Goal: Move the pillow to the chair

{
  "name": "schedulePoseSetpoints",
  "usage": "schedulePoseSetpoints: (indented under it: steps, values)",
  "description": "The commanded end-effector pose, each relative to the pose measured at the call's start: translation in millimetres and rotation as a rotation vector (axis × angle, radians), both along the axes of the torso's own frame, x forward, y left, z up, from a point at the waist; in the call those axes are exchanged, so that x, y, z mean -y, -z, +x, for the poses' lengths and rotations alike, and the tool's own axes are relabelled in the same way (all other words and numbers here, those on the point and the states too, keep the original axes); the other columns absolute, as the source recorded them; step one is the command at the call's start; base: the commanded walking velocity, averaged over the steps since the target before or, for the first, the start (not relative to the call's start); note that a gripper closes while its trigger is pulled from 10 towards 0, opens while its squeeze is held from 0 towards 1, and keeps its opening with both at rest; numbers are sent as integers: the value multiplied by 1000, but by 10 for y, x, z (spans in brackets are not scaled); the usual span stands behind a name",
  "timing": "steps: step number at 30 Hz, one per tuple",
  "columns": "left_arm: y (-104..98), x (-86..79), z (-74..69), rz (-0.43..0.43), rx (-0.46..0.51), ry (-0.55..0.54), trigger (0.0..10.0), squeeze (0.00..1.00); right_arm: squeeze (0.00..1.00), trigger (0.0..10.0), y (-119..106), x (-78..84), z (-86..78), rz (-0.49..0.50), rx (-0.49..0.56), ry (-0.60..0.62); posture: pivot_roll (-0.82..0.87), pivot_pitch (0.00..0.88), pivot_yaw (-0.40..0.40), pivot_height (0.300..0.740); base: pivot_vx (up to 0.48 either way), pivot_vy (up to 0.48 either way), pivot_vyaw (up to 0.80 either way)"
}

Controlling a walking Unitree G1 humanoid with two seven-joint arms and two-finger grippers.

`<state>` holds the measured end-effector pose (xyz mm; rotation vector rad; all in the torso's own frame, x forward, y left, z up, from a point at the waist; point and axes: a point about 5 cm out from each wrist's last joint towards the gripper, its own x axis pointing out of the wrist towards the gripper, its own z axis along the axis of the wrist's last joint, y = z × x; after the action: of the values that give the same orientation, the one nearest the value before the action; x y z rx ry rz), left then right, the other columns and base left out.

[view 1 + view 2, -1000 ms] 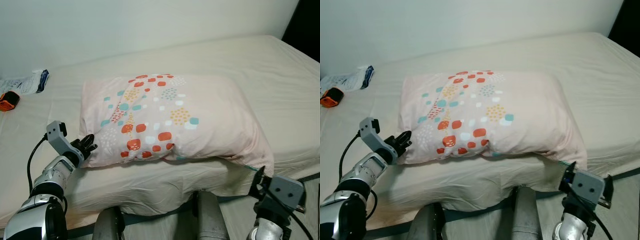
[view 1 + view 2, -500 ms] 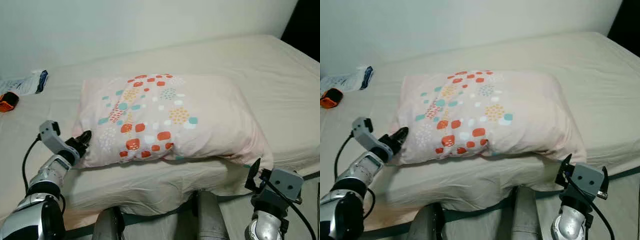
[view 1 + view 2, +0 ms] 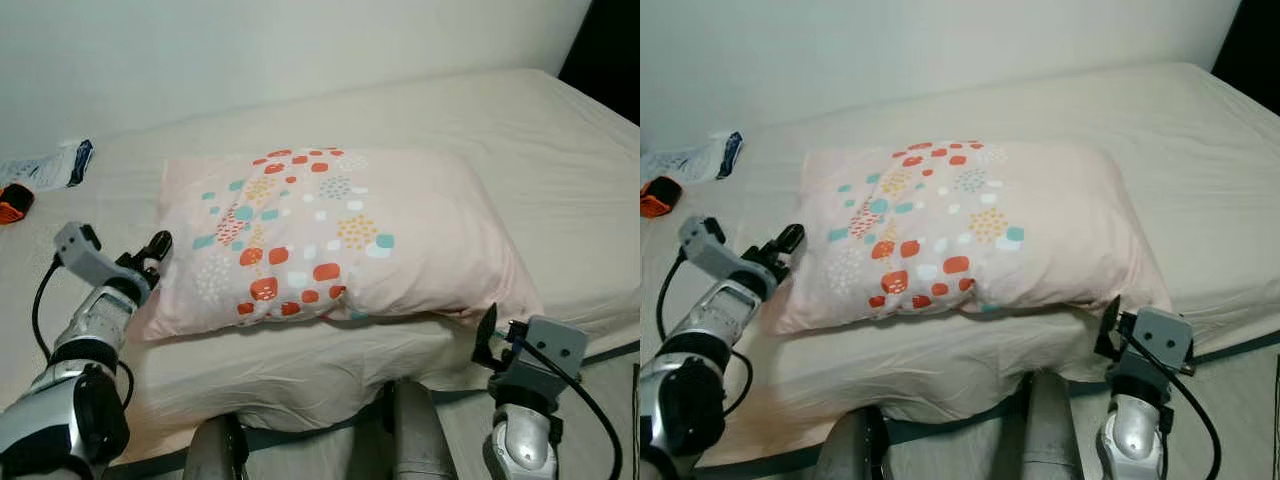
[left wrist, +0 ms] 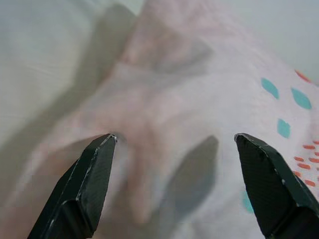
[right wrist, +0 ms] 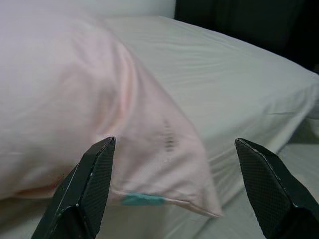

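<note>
Near the bed's [image 3: 560, 170] front edge, the pillow [image 3: 340, 235] lies between both grippers' wide-spread fingers: left gripper [image 4: 174, 144], right gripper [image 5: 174, 149].

The pillow [image 3: 340, 235] lies on the bed [image 3: 560, 150], near its front edge. The left pincer [image 3: 160, 243] sits at the pillow's 9 o'clock end, fingers spread, just beside the fabric. The right pincer [image 3: 487, 327] stands at the pillow's 5 o'clock corner, before the bed's edge, fingers apart. Toward 10 o'clock, well apart from the pillow, a packet [image 3: 50, 166] and a small object [image 3: 12, 202] lie on the bed near the wall [image 3: 250, 45] behind.
</note>
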<state>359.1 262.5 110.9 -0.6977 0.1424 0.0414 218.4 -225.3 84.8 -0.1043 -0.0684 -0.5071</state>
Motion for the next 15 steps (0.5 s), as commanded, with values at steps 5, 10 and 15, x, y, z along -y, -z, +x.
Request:
schedulePoseSetpoints:
  steps: [5,10,15]
  values:
    - [139,94,-16,19,-112,-12,10000,0,0,10000,35,10,-49,17,-23,7,-147,150,82,565,0,0,0]
    - [130,64,0,76,-144,-106,10000,0,0,10000,9,34,-52,5,-21,-7,-160,154,85,565,0,0,0]
    - [105,31,6,105,-151,-131,10000,0,0,10000,9,45,-62,-7,-25,-13,-157,156,82,565,0,0,0]
